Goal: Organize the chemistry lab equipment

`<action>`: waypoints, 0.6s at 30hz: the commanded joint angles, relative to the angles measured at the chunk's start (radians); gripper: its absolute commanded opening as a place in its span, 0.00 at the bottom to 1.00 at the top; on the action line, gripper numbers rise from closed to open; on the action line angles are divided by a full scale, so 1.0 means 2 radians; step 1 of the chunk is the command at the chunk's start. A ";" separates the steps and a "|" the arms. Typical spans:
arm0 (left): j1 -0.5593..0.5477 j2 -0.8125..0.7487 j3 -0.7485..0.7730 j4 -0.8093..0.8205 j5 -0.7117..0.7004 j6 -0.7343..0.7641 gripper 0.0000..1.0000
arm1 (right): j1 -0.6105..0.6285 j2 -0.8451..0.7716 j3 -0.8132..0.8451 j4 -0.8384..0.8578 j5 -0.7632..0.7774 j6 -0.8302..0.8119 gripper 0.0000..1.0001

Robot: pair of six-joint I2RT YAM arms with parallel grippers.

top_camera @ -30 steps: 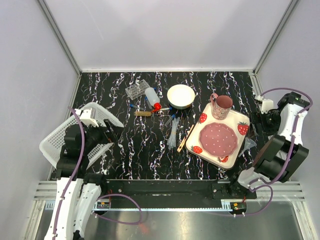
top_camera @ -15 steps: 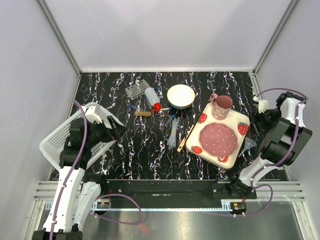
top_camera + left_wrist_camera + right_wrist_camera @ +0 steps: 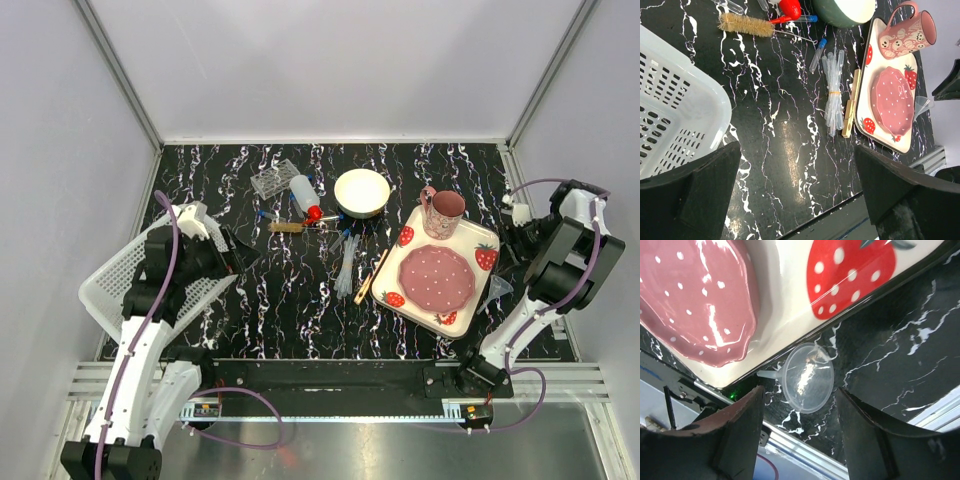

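The clear tube rack (image 3: pixel 274 180) and the white squeeze bottle (image 3: pixel 304 195) with its red cap (image 3: pixel 789 7) lie at the back of the table. A banded bundle of clear pipettes (image 3: pixel 832 92) lies mid-table, with a blue-capped tube (image 3: pixel 817 50) above it and a wooden stick (image 3: pixel 851 102) beside it. A clear funnel (image 3: pixel 807 377) lies on the table against the strawberry tray's corner. My right gripper (image 3: pixel 800 435) hovers over the funnel, jaws apart, holding nothing. My left gripper (image 3: pixel 797 190) stands wide open over bare table beside the white basket (image 3: pixel 675 115).
A bristle brush (image 3: pixel 746 25) lies near the bottle. The white bowl (image 3: pixel 362 192) sits at the back centre. The strawberry tray (image 3: pixel 478 283) carries a pink mug (image 3: pixel 443 212) and a pink plate (image 3: pixel 436 276). The table's near edge and metal rail run just below the funnel.
The right arm has lowered toward the funnel and its jaws have narrowed. The left gripper has edged right, away from the basket.
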 commanded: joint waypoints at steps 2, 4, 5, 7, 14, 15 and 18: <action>-0.003 -0.010 0.018 0.031 0.015 -0.007 0.99 | 0.001 0.016 0.037 -0.030 -0.014 -0.005 0.63; -0.003 -0.012 0.014 0.031 0.014 -0.007 0.99 | 0.001 0.013 0.031 -0.027 -0.008 -0.004 0.61; -0.003 -0.014 0.013 0.031 0.013 -0.007 0.99 | 0.004 0.011 0.029 -0.026 -0.007 -0.002 0.60; -0.003 -0.015 0.012 0.031 0.014 -0.007 0.99 | 0.005 0.008 0.020 -0.022 -0.003 0.000 0.59; -0.004 -0.018 0.007 0.031 0.015 -0.003 0.99 | 0.011 0.006 -0.012 -0.010 0.005 0.008 0.56; -0.003 -0.018 0.006 0.031 0.015 -0.003 0.99 | 0.011 0.005 -0.019 -0.002 0.011 0.009 0.56; -0.003 -0.018 0.002 0.031 0.015 -0.002 0.99 | 0.012 0.007 -0.026 0.002 0.015 0.013 0.53</action>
